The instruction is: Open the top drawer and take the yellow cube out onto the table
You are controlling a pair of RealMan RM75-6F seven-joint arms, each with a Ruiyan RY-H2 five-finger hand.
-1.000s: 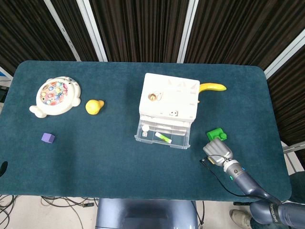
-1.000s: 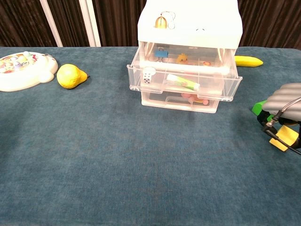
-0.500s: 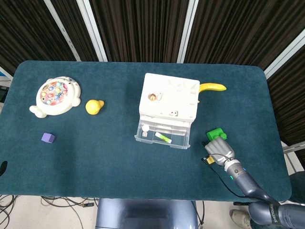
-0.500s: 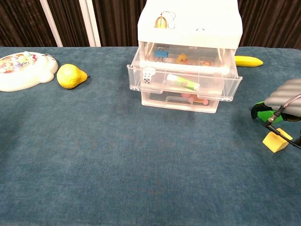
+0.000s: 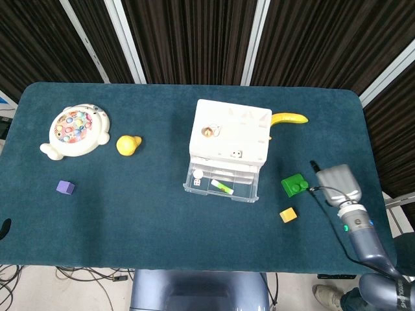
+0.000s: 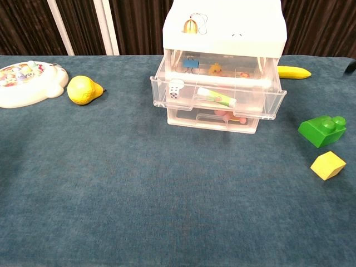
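Observation:
The yellow cube (image 5: 288, 214) lies on the blue table cloth, right of the drawer unit and apart from everything; the chest view shows the cube (image 6: 327, 165) tilted on the cloth. The white drawer unit (image 5: 231, 133) has its clear top drawer (image 5: 222, 183) pulled out, and the same drawer (image 6: 218, 94) in the chest view holds a die and a green tube. My right hand (image 5: 338, 184) hovers to the right of the cube, past the green brick, holding nothing. My left hand is out of view but for a fingertip at the head view's left edge.
A green brick (image 5: 294, 186) sits just above the cube. A banana (image 5: 289, 118) lies behind the drawer unit. On the left are a yellow pear (image 5: 128, 144), a fishing toy (image 5: 74, 131) and a purple cube (image 5: 65, 187).
My right hand let go of the yellow cube, lifted off and moved right and back. The cube now lies bare on the cloth, and the green brick is uncovered.

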